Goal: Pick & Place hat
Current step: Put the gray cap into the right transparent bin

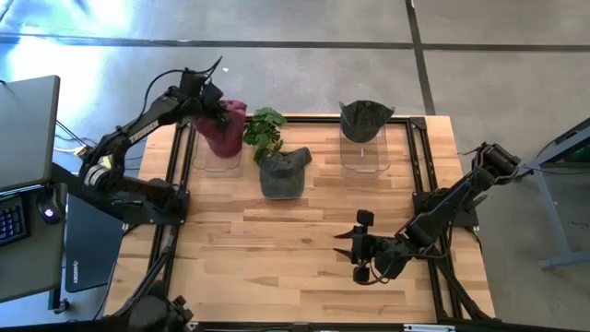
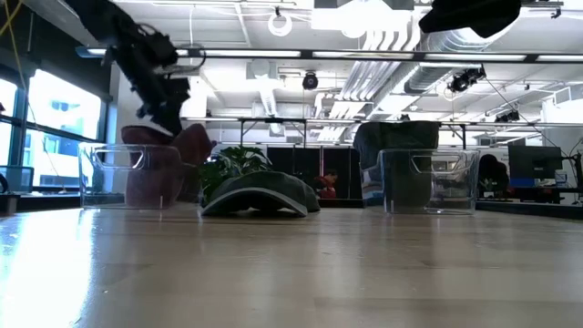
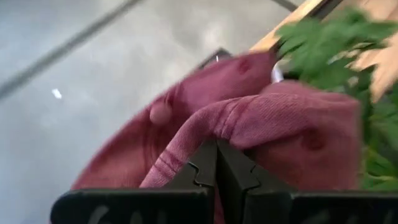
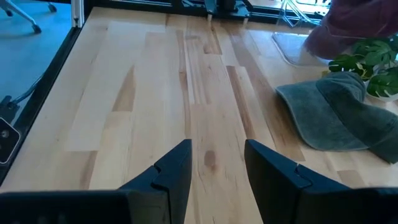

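Observation:
A maroon hat [image 1: 221, 129] sits over a clear stand [image 1: 221, 159] at the table's far left; my left gripper [image 1: 210, 108] is shut on it from above. In the left wrist view the maroon hat [image 3: 261, 124] fills the lower middle of the frame. A grey-green hat [image 1: 281, 172] lies flat on the wood, crown up. A dark hat [image 1: 365, 120] rests on a second clear stand [image 1: 364, 157] at the far right. My right gripper [image 1: 355, 247] hovers open over the near right of the table, touching nothing. My left gripper pinches a fold of the maroon hat's fabric [image 3: 214, 134] between its two fingers [image 3: 233, 168], coming from above and slanting down. The hat hangs below the fingers, its lower part in or over the clear stand [image 2: 127, 173].
A small green plant [image 1: 265, 129] stands between the maroon hat and the grey-green hat. Black rails [image 1: 419, 166] run along the table's left and right sides. Bare wood [image 1: 277, 249] spreads across the near half. A laptop [image 1: 28, 129] sits off the table's left.

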